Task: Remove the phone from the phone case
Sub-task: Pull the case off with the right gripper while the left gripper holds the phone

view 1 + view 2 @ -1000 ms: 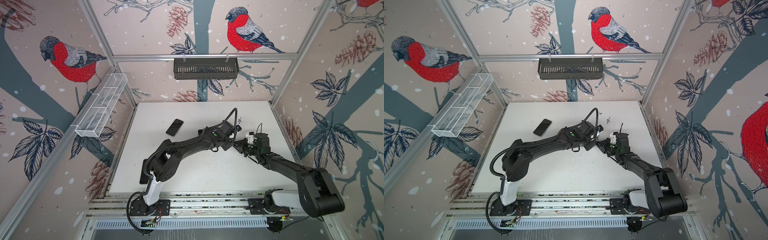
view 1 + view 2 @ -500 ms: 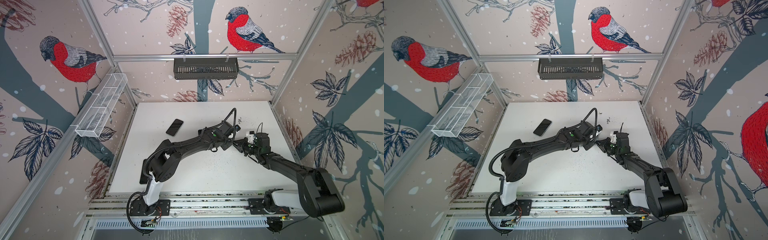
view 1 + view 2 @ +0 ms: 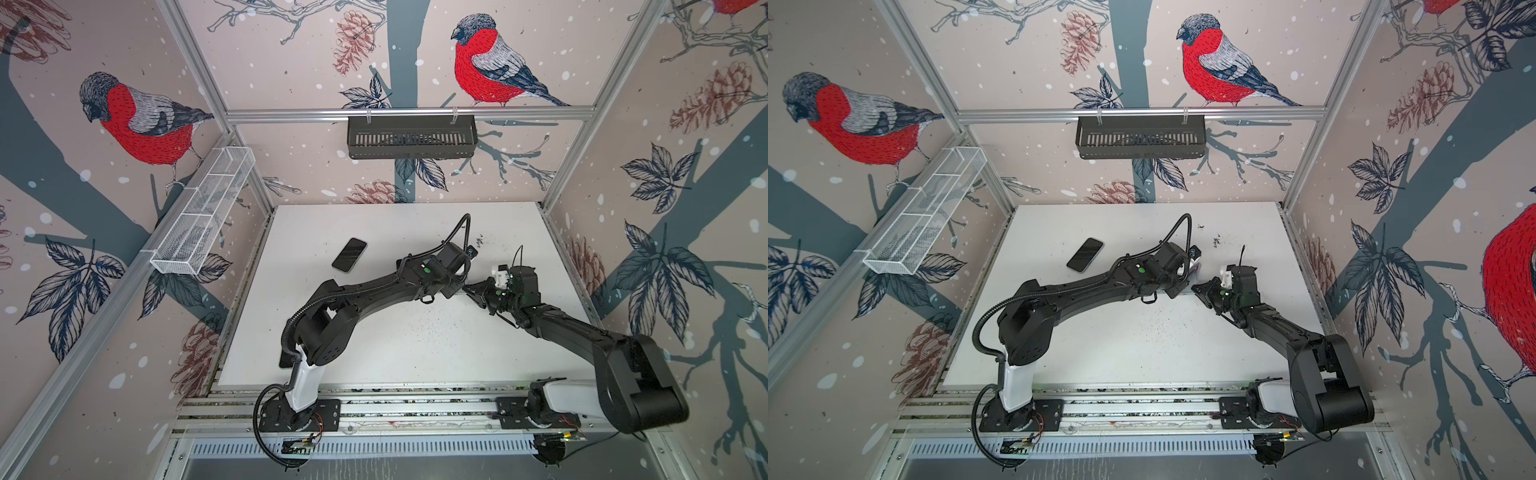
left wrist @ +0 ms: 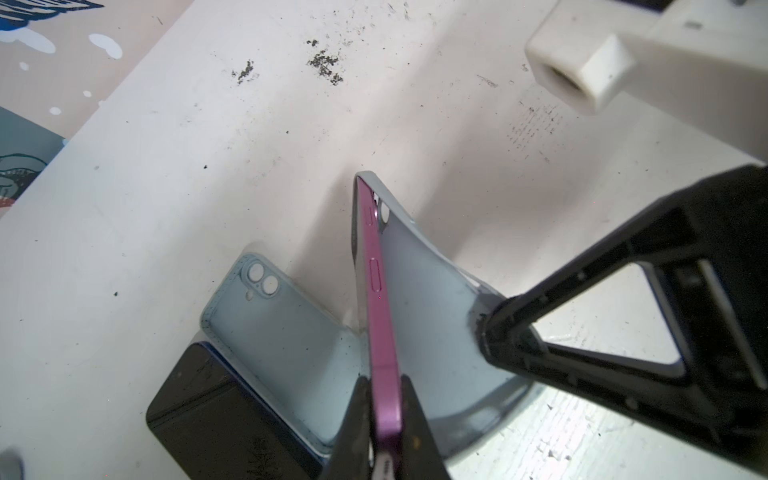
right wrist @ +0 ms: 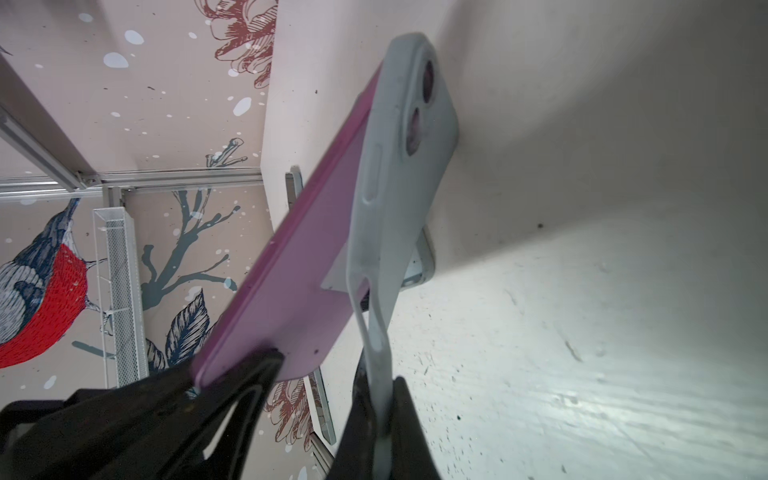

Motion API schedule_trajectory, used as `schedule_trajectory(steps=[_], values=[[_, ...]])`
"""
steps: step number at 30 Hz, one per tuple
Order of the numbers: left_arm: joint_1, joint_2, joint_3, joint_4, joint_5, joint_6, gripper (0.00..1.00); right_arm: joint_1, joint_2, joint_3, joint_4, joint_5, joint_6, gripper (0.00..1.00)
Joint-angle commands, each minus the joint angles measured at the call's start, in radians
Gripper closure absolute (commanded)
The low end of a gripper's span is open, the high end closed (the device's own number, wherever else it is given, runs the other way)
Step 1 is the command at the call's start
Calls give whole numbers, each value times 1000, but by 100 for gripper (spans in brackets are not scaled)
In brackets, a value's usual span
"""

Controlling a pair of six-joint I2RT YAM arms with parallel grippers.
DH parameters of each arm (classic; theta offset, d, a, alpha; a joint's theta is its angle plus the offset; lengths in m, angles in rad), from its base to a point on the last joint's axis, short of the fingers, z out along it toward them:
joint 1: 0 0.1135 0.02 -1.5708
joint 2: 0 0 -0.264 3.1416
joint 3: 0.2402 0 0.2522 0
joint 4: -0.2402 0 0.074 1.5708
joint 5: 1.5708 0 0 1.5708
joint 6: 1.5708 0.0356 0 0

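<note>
pinching loose end of pink phone in left gripper and peeled rim of pale blue case in right gripper, aloft right of centre, long axis running to seated camera end.

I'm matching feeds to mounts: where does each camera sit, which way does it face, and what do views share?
Top views: overhead, looking down on the white table; left arm and right arm show whole.
Left wrist: on the left arm, looking along the left gripper, shut on the pink phone.
Right wrist: on the right arm, looking along the right gripper, shut on the grey-blue case.
Shared: both wrist views show phone, case and the opposite gripper.
</note>
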State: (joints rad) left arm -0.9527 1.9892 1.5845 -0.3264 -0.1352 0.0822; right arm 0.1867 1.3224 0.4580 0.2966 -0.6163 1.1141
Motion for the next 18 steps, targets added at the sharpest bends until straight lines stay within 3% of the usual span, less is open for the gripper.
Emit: schedule_trajectory(steps=[1, 10, 18], values=[[-4, -21, 11, 15, 6, -1, 100, -8, 10, -8, -94, 11, -29, 100], [-22, -14, 19, -5, -74, 28, 100, -88, 27, 3, -237, 46, -99, 100], [-104, 94, 107, -44, -394, 89, 100, -233, 43, 117, -497, 107, -305, 100]])
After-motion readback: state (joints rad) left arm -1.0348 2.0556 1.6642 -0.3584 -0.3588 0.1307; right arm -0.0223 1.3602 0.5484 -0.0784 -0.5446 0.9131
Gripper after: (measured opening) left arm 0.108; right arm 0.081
